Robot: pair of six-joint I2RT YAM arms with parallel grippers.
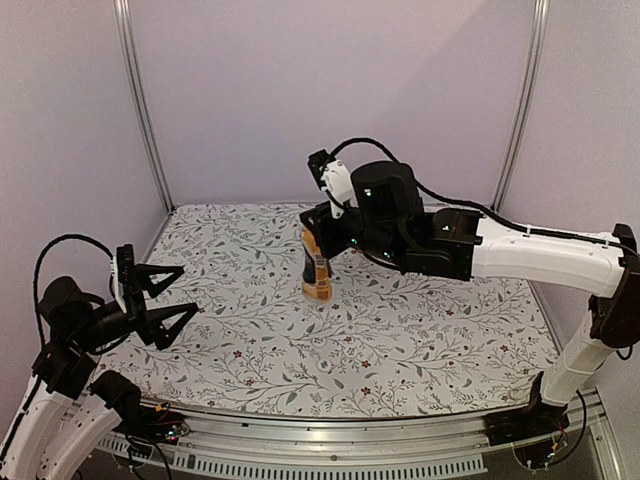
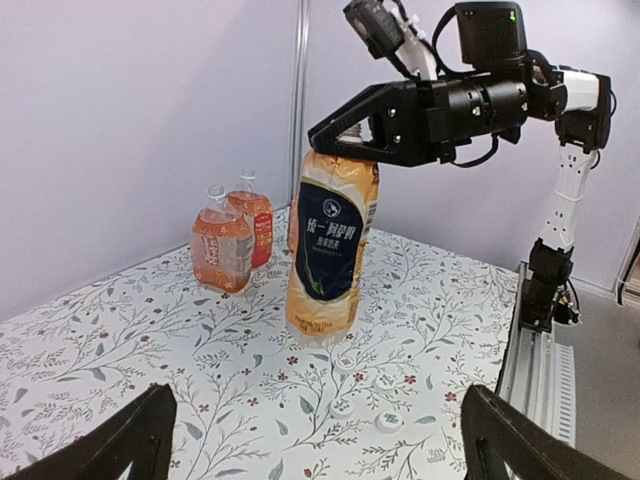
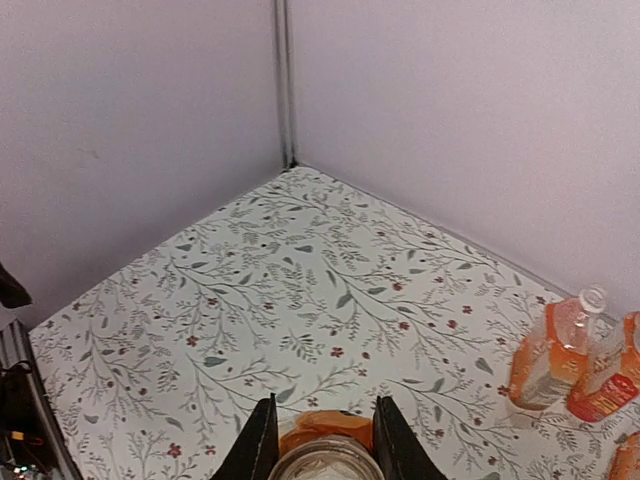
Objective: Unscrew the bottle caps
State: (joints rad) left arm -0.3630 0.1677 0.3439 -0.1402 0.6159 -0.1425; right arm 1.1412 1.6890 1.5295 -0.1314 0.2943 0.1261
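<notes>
Bottle caps (image 2: 386, 421) loose beside bottle (image 2: 330, 250)

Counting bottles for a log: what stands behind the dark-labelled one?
In the left wrist view, a plain orange bottle and a red-labelled bottle stand behind the dark-labelled bottle, to its left. An orange sliver at its edge looks like a third bottle, mostly covered.

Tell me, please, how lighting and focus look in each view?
Top external view: soft, even light, no glare on the table. Left wrist view: dark-labelled bottle sharp, left fingers dark silhouettes. Right wrist view: right fingers slightly soft at the bottom edge.
</notes>
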